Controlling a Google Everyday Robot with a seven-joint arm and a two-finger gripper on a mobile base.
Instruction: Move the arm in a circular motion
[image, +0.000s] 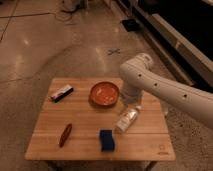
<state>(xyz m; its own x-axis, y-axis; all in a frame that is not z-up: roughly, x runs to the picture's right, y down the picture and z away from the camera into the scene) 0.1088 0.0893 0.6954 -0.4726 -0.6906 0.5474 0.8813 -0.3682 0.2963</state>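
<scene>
In the camera view, the large white robot arm of thick, smooth tubular segments (165, 90) is seen entering from the right edge. It is bent at a rounded joint above the far right part of the light wooden table (80, 145) and turned downward from there. The gripper (130, 101) is carried at the arm's lower end, well above the table between the round orange bowl (104, 93) and the clear plastic bottle lying on its side (127, 120). Whether it is wide or narrow cannot be told. A blue sponge block (106, 140), a reddish-brown oblong item (65, 135) and a black-and-white packet (62, 93) are laid further off.

The arm is judged stiff, heavy and smooth (nothing is to be grasped for this task), so no hold point is called for. The circle would be driven from its own joints. The bottle is judged light and easily rolled, so a low sweep should be kept off it.
</scene>
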